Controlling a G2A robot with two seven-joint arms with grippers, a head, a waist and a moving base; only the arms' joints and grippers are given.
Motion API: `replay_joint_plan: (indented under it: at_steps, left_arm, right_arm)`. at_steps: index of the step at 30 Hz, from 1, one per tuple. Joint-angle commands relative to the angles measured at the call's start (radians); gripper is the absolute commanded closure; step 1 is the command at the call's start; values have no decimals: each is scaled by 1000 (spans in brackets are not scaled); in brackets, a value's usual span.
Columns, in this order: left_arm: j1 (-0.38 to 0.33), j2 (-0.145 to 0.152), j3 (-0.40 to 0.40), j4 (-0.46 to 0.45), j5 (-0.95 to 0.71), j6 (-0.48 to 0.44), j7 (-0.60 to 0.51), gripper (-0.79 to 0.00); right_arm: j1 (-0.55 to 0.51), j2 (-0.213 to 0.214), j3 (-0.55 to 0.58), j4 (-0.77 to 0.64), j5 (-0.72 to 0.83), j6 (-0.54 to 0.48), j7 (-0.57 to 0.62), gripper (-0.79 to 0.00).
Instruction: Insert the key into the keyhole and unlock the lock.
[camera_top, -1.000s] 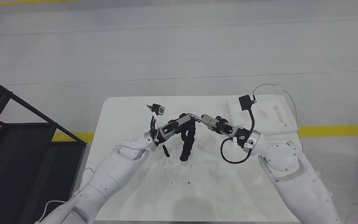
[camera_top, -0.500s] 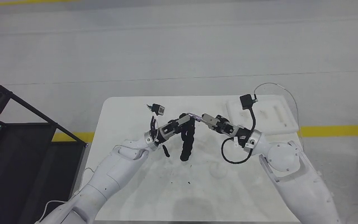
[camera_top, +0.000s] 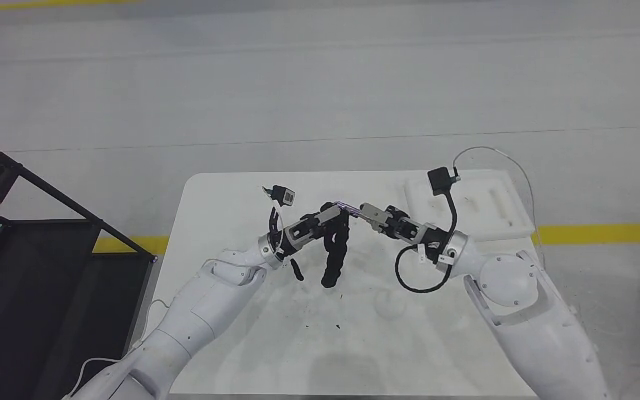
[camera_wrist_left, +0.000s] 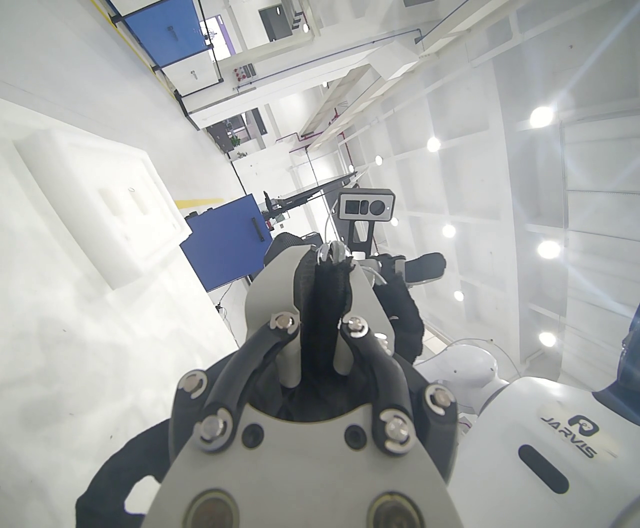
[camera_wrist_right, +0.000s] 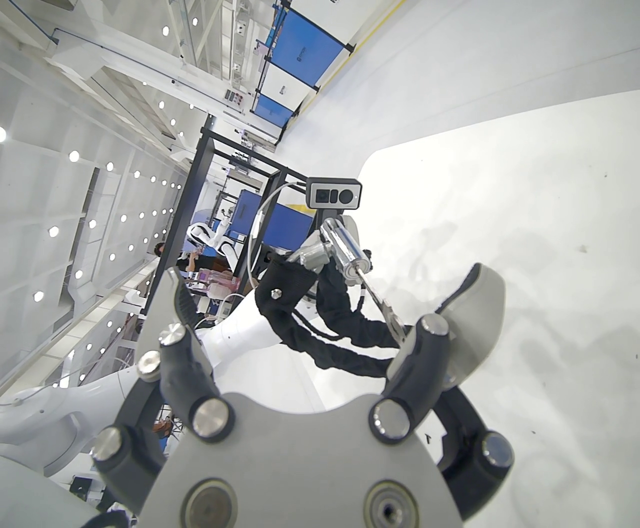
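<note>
Over the middle of the table (camera_top: 260, 340), top view: left gripper (camera_top: 322, 220) and right gripper (camera_top: 365, 211) meet nose to nose, the lock (camera_top: 346, 207) held between them, its black cable (camera_top: 335, 255) hanging down. Left wrist view: fingers pressed together on the cable. Right wrist view: jaws spread; key (camera_wrist_right: 382, 307) seated in the lock's steel barrel (camera_wrist_right: 345, 250), head just beside one finger. Step, as judged: key inserted, turn not yet made; next calls for closing on the head and twisting. Writing on lock or key: none legible.

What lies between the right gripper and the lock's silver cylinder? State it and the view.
The key, blade in the silver cylinder, head beside one finger of the open right gripper; the right wrist view shows it.
</note>
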Motion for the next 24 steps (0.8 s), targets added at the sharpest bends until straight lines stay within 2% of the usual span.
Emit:
replay_joint_plan:
  at_steps: [1, 24]
  left_arm:
    - [0, 0, 0, 0, 0, 0, 0, 0]
    - [0, 0, 0, 0, 0, 0, 0, 0]
  right_arm:
    - [4, -1, -1, 2, -2, 3, 0, -785]
    - [57, -16, -39, 45, 13, 4, -11, -785]
